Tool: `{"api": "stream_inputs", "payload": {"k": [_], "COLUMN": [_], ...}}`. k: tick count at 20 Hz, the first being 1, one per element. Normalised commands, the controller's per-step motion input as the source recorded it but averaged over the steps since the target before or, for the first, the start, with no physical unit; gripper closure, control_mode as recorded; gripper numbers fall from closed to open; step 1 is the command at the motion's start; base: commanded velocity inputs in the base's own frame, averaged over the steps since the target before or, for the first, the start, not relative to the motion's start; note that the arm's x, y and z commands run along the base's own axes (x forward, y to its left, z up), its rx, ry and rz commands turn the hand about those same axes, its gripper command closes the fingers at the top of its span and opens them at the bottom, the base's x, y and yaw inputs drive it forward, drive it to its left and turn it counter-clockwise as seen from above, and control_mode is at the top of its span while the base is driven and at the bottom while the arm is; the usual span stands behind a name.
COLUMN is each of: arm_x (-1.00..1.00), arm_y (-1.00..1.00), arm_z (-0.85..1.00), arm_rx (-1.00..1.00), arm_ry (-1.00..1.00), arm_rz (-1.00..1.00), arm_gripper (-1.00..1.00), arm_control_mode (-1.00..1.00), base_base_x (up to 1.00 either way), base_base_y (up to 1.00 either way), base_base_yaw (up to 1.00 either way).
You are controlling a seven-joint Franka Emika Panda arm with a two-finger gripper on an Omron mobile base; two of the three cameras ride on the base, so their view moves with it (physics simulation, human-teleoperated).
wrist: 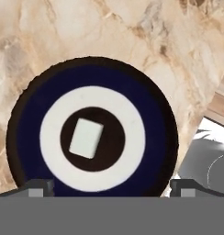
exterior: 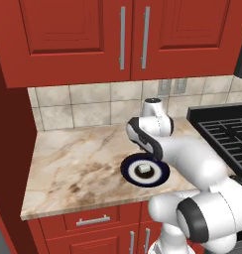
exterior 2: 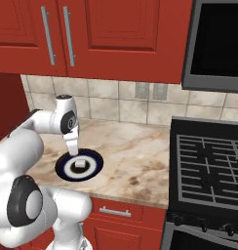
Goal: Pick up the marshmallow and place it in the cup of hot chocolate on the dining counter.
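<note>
A tiny white, squarish, soft-looking marshmallow (wrist: 86, 138) lies in the dark centre of a round dark blue plate with a white ring (wrist: 92, 73). The plate rests on a beige marble surface with brown veins (exterior: 73, 158), near its front edge and about midway along its length, over red drawers. The white arm reaches over the plate from the near side, and its two-finger pincer (wrist: 112, 187) hangs above the plate with the tips spread wide apart, holding nothing and clear of the marshmallow. A black stove with dark grates (exterior 2: 208, 166) stands just right of the surface. Red wall cupboards with grey bar handles (exterior: 123, 37) hang above the tiled back wall.
</note>
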Motion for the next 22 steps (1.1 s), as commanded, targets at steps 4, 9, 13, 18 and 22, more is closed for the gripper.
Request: {"api": "stream_inputs", "payload": {"k": [4, 9, 13, 18, 22], "arm_x": [0.01, 0.09, 0.16, 0.22, 0.16], "arm_y": [0.0, 0.0, 0.0, 0.0, 0.0], "arm_z": [-0.38, -0.24, -0.22, -0.2, -0.23], "arm_rx": [0.0, 0.0, 0.0, 0.0, 0.0], "arm_ry": [0.0, 0.0, 0.0, 0.01, 0.01], "arm_rz": [-0.03, -0.01, 0.0, 0.0, 0.0], "arm_gripper": [-1.0, -1.0, -1.0, -1.0, -1.0], "arm_control_mode": [-1.0, -1.0, -1.0, -1.0, -1.0], "base_base_x": [0.0, 0.0, 0.0, 0.0, 0.0], "base_base_y": [0.0, 0.0, 0.0, 0.0, 0.0], "base_base_yaw": [0.0, 0.0, 0.0, 0.0, 0.0]}}
